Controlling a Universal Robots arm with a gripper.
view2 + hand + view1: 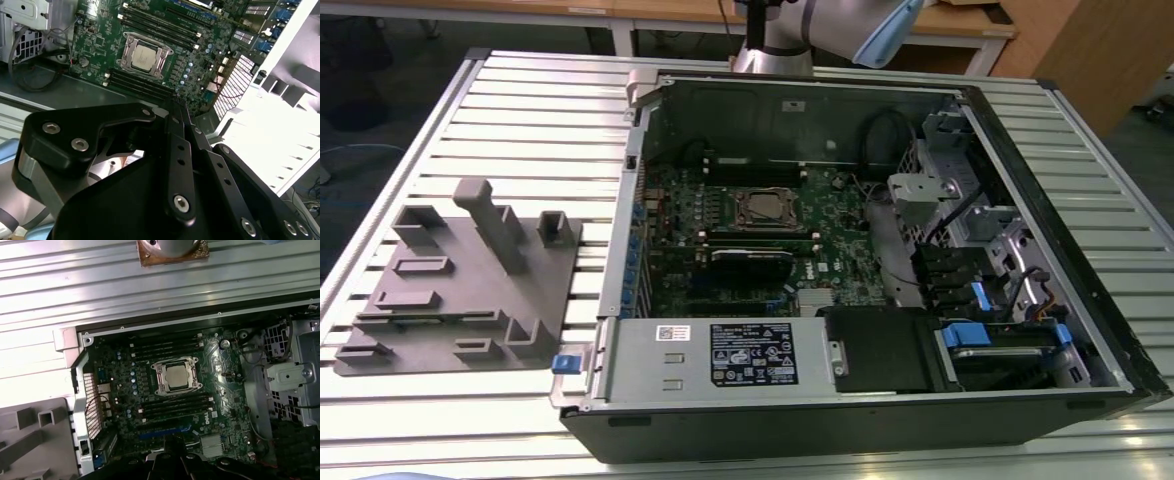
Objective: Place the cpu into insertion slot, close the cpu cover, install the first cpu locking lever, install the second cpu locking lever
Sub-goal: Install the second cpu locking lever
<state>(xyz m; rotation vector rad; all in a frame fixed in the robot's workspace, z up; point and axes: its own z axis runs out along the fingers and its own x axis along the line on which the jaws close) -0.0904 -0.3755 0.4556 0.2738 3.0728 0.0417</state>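
We start with the big ribbed worktop (520, 100). On it lies an open computer case (1101, 330), and just beside that, on the exterior view's left, sits a grey holder block (454, 280). Flat in the bottom of the case is the green board (680, 235). The case walls stand high all round it. If the arm goes down crooked, it could bump a wall or snag the black cables (887, 130) in the corner.

The hand (175, 107) hangs high over the board, well apart from everything. It looks closed to us, with nothing in it. In the first wrist view its tip (169, 452) shows over the board's near edge, not over the chip. If it dropped straight down from there, it would hit small board parts and could break them.

Long black memory slots (175, 402) run on both sides of the insertion slot (196, 386). A push that slides off sideways could scrape them.

The cpu cover (177, 364) seems to lie flat, down around the chip. We think that step is done. We cannot make out if the thin levers are hooked. If one is loose, the cover could pop up. If the hand pushes a lever the wrong way, the lever could bend.

The cpu (177, 377) sits inside the insertion slot, silver side up, and looks level. If it is even a bit crooked, pressing down could hurt the tiny pins under it.
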